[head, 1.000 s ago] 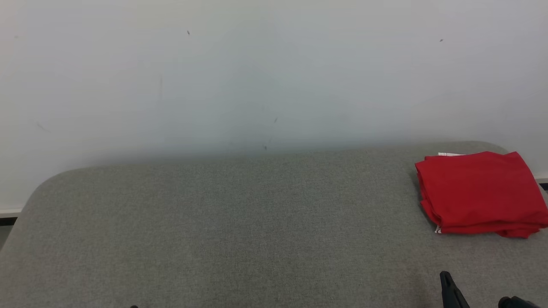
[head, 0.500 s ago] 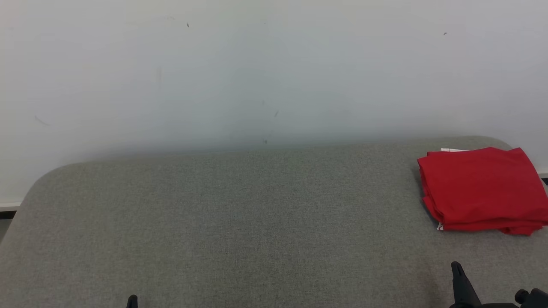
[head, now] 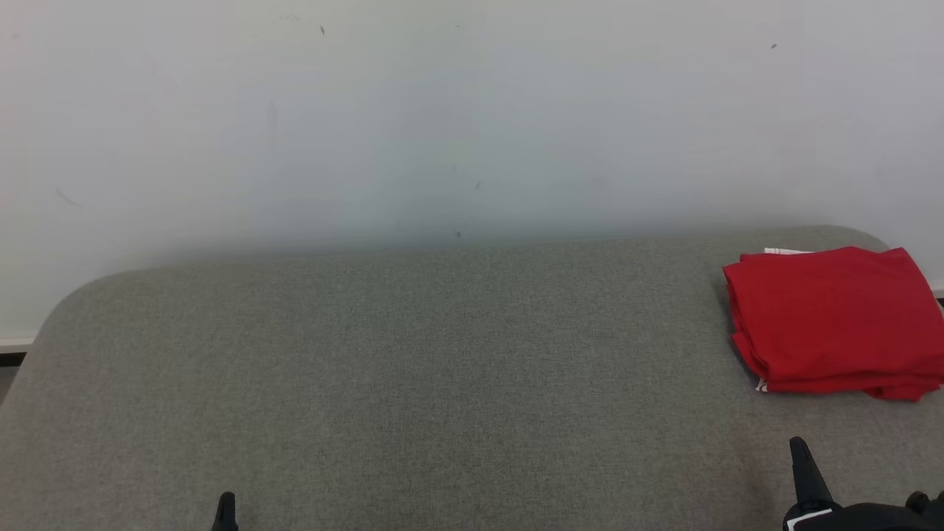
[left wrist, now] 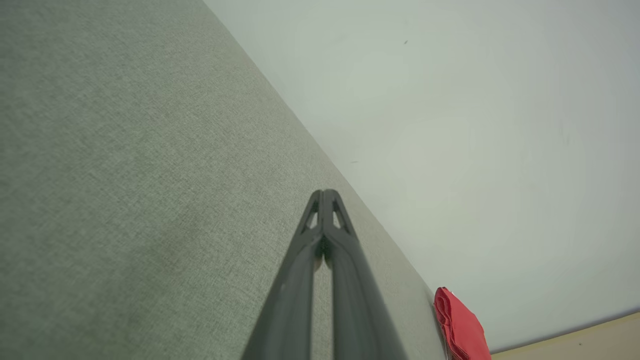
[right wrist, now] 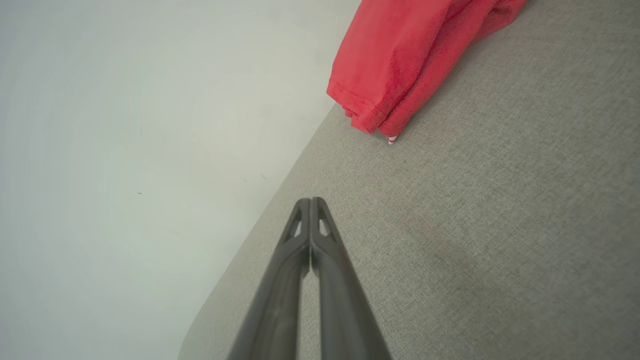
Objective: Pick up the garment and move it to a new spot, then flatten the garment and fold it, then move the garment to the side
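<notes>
The red garment (head: 833, 318) lies folded in a neat stack at the far right of the grey fabric surface (head: 442, 383), a white label peeking out at its back edge and front corner. My right gripper (head: 800, 450) pokes up at the lower right, a little in front of the garment, apart from it and shut with nothing held. In the right wrist view its tips (right wrist: 311, 202) meet and the garment (right wrist: 405, 65) lies ahead. My left gripper (head: 226, 501) rises at the lower left, shut and empty; its wrist view shows closed tips (left wrist: 325, 194) and the garment (left wrist: 457, 325) far off.
A plain pale wall (head: 442, 110) stands right behind the grey surface, which has rounded back corners. A strip of floor and dark baseboard (head: 11, 358) shows at the far left.
The picture has shifted up a little, so the camera has moved. Both grippers' tips have risen further into the head view. The garment stays folded in place.
</notes>
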